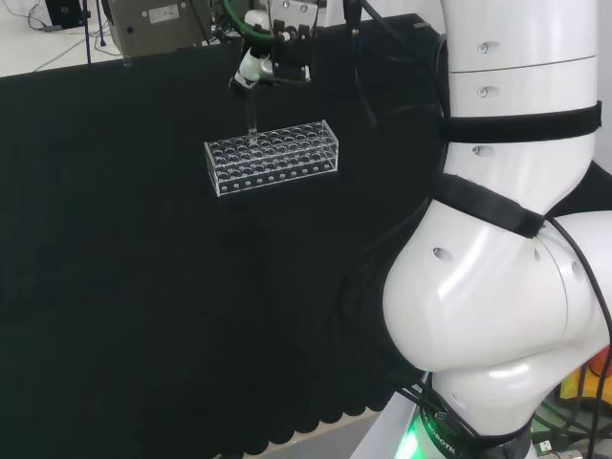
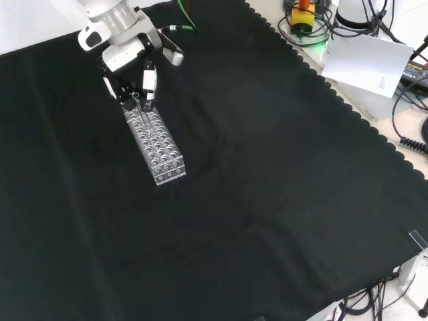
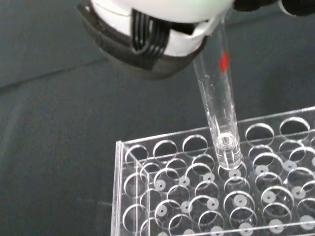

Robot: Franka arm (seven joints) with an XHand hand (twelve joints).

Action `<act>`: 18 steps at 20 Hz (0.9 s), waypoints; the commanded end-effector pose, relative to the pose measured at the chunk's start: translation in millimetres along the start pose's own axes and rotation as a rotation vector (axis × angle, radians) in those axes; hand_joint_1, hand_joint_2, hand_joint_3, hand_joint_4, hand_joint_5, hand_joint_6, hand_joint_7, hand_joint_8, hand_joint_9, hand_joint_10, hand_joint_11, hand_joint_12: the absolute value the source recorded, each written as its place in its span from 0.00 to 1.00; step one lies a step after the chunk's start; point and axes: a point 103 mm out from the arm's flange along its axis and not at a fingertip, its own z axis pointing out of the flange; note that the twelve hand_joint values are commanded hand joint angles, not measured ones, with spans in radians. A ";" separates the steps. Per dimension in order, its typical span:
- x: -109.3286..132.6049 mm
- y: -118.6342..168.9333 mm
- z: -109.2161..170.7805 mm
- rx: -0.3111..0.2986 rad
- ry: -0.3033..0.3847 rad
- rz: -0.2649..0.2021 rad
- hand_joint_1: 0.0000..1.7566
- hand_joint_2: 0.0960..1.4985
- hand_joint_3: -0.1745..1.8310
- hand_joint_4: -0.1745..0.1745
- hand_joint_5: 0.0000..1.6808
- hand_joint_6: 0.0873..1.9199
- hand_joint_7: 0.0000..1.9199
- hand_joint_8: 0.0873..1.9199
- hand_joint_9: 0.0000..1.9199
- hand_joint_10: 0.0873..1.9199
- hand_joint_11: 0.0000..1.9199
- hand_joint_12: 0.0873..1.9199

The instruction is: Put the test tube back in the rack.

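The test tube [image 3: 217,101] (clear, with a red mark) hangs slightly tilted from the hand [image 2: 131,63], its fingers pinching its top; its rounded bottom sits in a hole left of the middle of the rack [image 1: 273,158] in the head view.

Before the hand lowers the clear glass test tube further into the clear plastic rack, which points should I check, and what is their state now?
1. Clear glass test tube held by the hand: ok.
2. Tube tip over a hole of the clear plastic rack: ok.
3. Tube upright: not ok, slightly tilted in the wrist view.
4. That hole free: ok.
5. Rack flat on the black cloth: ok.
6. Tube contents: cannot tell.
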 end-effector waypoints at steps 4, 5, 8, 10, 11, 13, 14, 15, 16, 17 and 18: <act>-4.8 2.9 6.5 0.010 -0.002 -0.004 0.70 0.40 0.38 0.00 0.84 0.15 0.98 0.06 0.93 0.05 0.73 0.40; -6.2 3.2 5.9 0.010 -0.005 -0.004 0.70 0.40 0.38 0.00 0.84 0.15 0.98 0.06 0.93 0.05 0.73 0.40; -13.8 1.8 3.4 0.007 -0.011 -0.006 0.70 0.40 0.38 0.00 0.84 0.15 0.98 0.06 0.93 0.05 0.73 0.40; -14.7 1.9 2.7 0.013 -0.019 -0.005 0.70 0.40 0.38 0.00 0.84 0.15 0.98 0.06 0.93 0.05 0.73 0.40; -14.6 2.1 2.6 0.015 -0.019 -0.006 0.70 0.40 0.38 0.00 0.84 0.15 0.98 0.06 0.93 0.05 0.73 0.40; -14.7 2.1 3.0 0.017 -0.017 -0.008 0.70 0.40 0.38 0.00 0.84 0.15 0.98 0.06 0.93 0.05 0.73 0.40; -15.0 2.2 3.4 0.018 -0.017 -0.009 0.70 0.40 0.38 0.00 0.84 0.15 0.98 0.06 0.93 0.05 0.73 0.40; -15.2 2.2 3.8 0.020 -0.017 -0.010 0.70 0.40 0.38 0.00 0.84 0.15 0.98 0.06 0.93 0.05 0.73 0.40; -15.3 2.0 4.2 0.020 -0.016 -0.010 0.70 0.40 0.38 0.00 0.84 0.15 0.98 0.06 0.93 0.05 0.73 0.40; -15.6 1.4 5.6 0.020 -0.016 -0.013 0.70 0.40 0.38 0.00 0.84 0.15 0.98 0.06 0.93 0.05 0.73 0.40; -16.3 1.3 7.1 0.021 -0.015 -0.014 0.70 0.40 0.38 0.00 0.84 0.15 0.98 0.06 0.93 0.05 0.73 0.40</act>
